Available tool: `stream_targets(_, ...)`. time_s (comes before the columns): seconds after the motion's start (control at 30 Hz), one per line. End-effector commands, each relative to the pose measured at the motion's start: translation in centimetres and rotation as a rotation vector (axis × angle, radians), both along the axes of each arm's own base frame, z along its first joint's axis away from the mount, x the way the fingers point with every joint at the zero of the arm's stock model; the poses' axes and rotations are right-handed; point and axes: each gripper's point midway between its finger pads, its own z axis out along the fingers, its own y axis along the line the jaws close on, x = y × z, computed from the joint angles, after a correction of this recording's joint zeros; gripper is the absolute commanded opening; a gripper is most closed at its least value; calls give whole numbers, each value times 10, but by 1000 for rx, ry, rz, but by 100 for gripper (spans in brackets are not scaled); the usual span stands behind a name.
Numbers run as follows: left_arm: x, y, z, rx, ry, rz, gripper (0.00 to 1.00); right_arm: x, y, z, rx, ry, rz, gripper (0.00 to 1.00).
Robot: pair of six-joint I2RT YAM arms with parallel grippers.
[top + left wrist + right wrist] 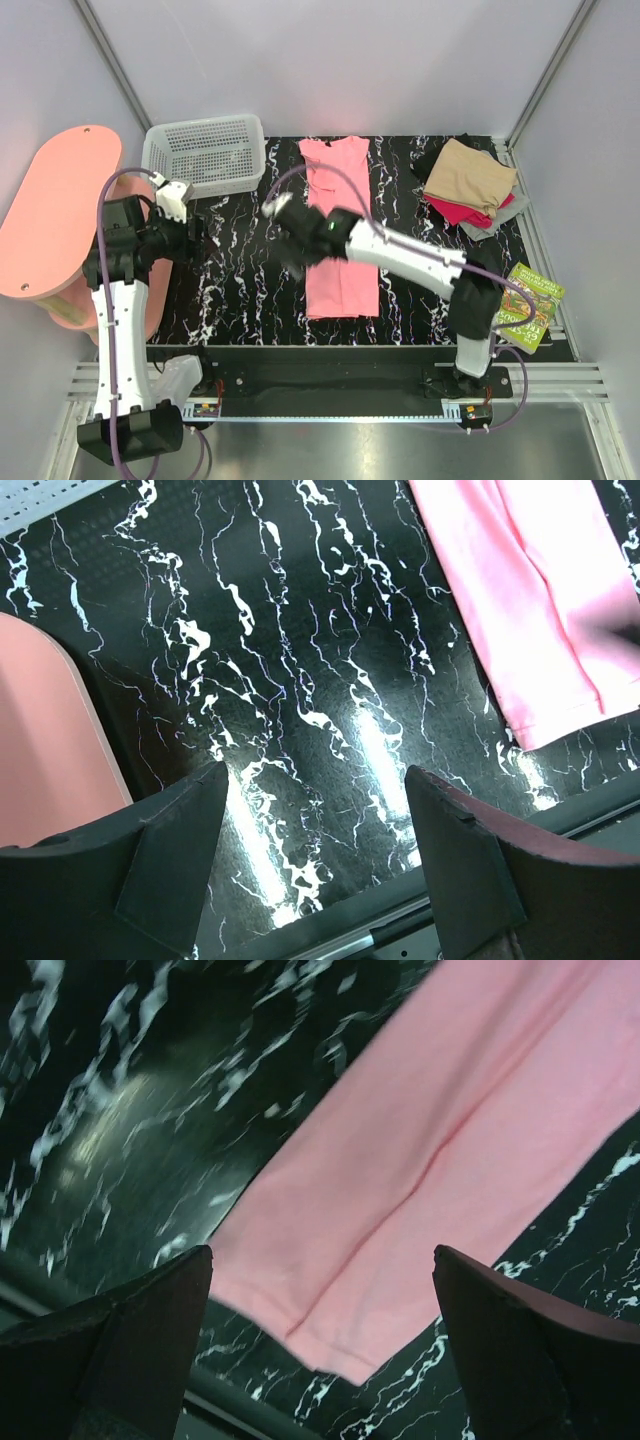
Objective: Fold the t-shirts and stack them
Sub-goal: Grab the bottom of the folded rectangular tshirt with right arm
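A green book (528,305) lies at the table's near right edge, its cover print too small to read. The right gripper (320,1340) hovers wide open and empty over the left edge of a pink t-shirt (342,285) lying flat mid-table. The left gripper (315,850), also spread and empty, hangs over the bare black marbled table (240,270). At far right a tan t-shirt (468,175) tops a folded stack.

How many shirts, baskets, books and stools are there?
T-shirts: 5 (pink, tan, red, grey, black)
Basket: 1
Book: 1
Stool: 1
Total: 8
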Motion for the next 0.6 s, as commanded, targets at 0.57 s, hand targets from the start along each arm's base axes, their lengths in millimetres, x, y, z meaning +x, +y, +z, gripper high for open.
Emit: stream_targets(0.57,-22,-12,29,-21,-103,-12,77,-103,-77,-99,-593,-217,113,100)
